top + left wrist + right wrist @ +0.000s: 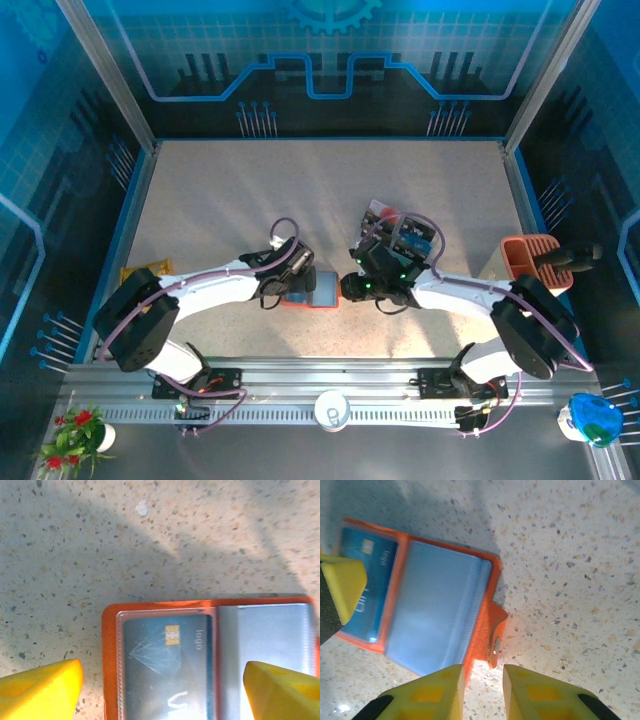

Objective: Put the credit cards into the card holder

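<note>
The card holder (109,645), a red-orange wallet, lies open on the speckled table with a blue credit card (165,665) inside its clear left pocket. My left gripper (160,695) is open wide above it, one yellow finger (40,690) over the table and the other over the grey right pocket (437,605). My right gripper (484,692) stands slightly open just short of the wallet's snap tab (497,630), with nothing between its fingers. From above, both grippers meet at the holder (322,293). More credit cards (412,235) lie fanned behind the right arm.
A terracotta slotted bin (530,255) stands at the right edge of the table. A yellow object (145,270) lies at the left edge. A paper cup (331,410) sits on the front rail between the arm bases.
</note>
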`<action>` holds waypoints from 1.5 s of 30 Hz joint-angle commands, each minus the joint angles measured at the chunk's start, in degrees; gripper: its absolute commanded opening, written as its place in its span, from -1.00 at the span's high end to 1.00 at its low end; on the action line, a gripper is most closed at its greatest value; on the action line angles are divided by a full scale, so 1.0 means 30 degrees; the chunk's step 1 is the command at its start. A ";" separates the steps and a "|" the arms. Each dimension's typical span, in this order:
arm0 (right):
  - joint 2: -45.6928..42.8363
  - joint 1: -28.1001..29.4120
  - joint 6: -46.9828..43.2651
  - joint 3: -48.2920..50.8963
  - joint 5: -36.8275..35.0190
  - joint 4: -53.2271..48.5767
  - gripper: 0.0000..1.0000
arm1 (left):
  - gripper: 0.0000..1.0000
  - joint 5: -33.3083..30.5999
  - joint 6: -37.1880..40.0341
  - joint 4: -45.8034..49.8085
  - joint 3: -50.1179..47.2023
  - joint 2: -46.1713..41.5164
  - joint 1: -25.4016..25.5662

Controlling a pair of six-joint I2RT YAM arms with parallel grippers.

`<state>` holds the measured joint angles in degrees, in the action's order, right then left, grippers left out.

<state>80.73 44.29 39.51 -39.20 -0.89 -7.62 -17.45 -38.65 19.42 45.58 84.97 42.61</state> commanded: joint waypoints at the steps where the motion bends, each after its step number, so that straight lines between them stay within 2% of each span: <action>1: -0.1142 -0.0077 0.0441 -0.0322 0.0105 -0.0662 0.45 | -0.69 0.0926 -0.0235 0.0503 0.0354 -0.0953 -0.0010; 7: -0.1107 0.0049 0.1590 -0.0572 0.0572 0.0408 0.65 | -0.64 0.2389 -0.0733 -0.0463 0.0285 -0.1282 -0.0022; 12: 0.0716 0.0375 0.2288 -0.1565 0.0734 0.1371 0.80 | -0.55 0.2957 -0.1118 -0.1595 -0.0631 -0.1150 0.0022; 18: 0.3298 0.0631 0.2505 -0.2749 0.0644 0.2025 0.92 | -0.54 0.3038 -0.1379 -0.2715 -0.1956 -0.0752 0.0028; 26: 0.4801 0.0304 0.1880 -0.3073 0.0539 0.1831 0.98 | -0.59 0.2741 -0.1090 -0.3132 -0.2421 -0.0048 0.0013; 35: 0.6613 0.0104 0.1390 -0.3617 0.2174 0.2109 1.00 | -0.62 0.2654 -0.1031 -0.3566 -0.2487 0.0454 0.0016; 41: 0.6784 0.0190 0.1742 -0.3402 0.2375 0.2713 1.00 | -0.64 0.2544 -0.0892 -0.3472 -0.2489 0.0495 0.0011; 45: 0.6706 0.0125 0.1856 -0.3202 0.2436 0.2912 1.00 | -0.57 0.2350 -0.0773 -0.3337 -0.2610 0.0664 0.0013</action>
<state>100.01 44.95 44.82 -49.34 5.19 0.45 -9.78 -41.85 8.64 39.13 85.41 42.61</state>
